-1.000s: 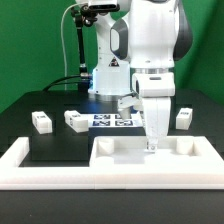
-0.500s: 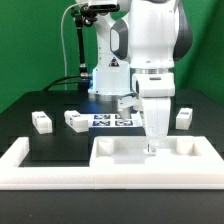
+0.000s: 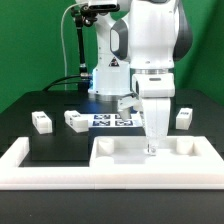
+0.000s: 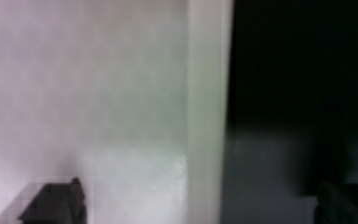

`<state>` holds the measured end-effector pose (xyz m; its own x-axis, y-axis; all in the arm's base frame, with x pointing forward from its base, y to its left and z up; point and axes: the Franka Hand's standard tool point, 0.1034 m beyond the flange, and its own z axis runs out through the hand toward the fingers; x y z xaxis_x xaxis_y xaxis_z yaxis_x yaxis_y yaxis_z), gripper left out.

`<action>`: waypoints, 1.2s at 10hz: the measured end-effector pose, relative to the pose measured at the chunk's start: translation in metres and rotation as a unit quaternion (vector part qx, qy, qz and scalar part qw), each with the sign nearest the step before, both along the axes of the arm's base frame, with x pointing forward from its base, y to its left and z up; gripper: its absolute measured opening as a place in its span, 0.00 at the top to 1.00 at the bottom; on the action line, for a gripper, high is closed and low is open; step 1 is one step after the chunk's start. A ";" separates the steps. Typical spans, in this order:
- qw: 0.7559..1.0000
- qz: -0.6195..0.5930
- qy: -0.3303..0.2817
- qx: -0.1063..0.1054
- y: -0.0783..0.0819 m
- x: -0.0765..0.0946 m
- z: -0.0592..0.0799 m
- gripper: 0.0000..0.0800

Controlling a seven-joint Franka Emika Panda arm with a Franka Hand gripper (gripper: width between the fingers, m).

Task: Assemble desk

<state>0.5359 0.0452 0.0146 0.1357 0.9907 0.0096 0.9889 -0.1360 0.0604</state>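
Note:
The white tabletop panel (image 3: 125, 150) with its raised rim lies at the front, against the barrier wall. My gripper (image 3: 152, 143) points straight down at the panel's far rim. In the wrist view the white panel (image 4: 105, 110) fills most of the picture and ends at a straight edge against dark table. The two dark fingertips (image 4: 51, 205) stand wide apart on either side of that edge, so the gripper is open and holds nothing. Three white block legs lie on the black table: one at the exterior view's left (image 3: 40, 122), one nearer the middle (image 3: 76, 120), one at the right (image 3: 183, 118).
The long low white barrier wall (image 3: 40, 165) runs along the front and turns up at both ends. The marker board (image 3: 112, 121) lies flat behind the panel. A camera stand rises behind the robot's base.

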 end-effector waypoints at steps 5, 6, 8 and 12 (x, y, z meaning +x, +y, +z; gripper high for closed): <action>0.980 -0.198 0.001 -0.007 0.046 -0.011 0.056 0.19; 0.979 -0.206 -0.008 0.001 0.045 -0.006 0.055 0.19; 0.961 -0.276 -0.006 0.007 0.046 -0.007 0.054 0.19; 0.862 -0.506 0.020 0.015 0.064 -0.041 0.068 0.19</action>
<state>0.4952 0.1096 0.0822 0.9312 0.3645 0.0092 0.3644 -0.9312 0.0103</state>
